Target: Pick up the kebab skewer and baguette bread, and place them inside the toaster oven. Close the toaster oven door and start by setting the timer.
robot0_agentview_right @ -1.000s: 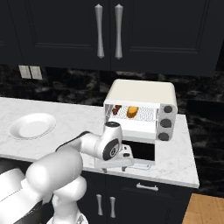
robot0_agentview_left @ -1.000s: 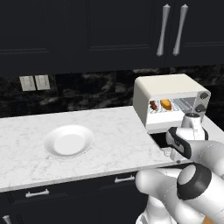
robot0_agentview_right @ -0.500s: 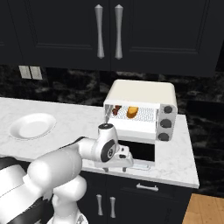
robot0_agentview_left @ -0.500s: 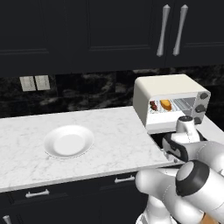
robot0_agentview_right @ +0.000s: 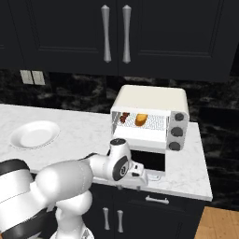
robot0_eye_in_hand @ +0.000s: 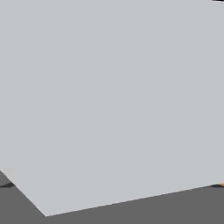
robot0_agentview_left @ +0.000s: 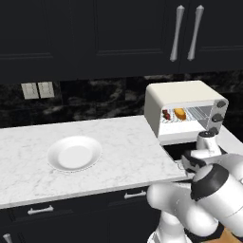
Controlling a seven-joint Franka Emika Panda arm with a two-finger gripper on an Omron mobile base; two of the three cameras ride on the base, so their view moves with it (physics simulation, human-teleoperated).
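Skewer (robot0_agentview_right: 123, 117), baguette (robot0_agentview_right: 141, 119) in oven (robot0_agentview_right: 154, 100); tool (robot0_agentview_right: 140, 179) below door (robot0_agentview_right: 150, 161).

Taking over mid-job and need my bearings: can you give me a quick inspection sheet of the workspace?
Surface: white marble counter.
Job's things: kebab skewer and baguette bread side by side on the rack inside the toaster oven; toaster oven door hangs open, folded down.
Clutter: white plate, nothing on it.
Grippers: gripper low at the open door's front edge; open, holding nothing.
Cables: nothing seen.
Surroundings: dark cabinets, black backsplash, wall outlets.
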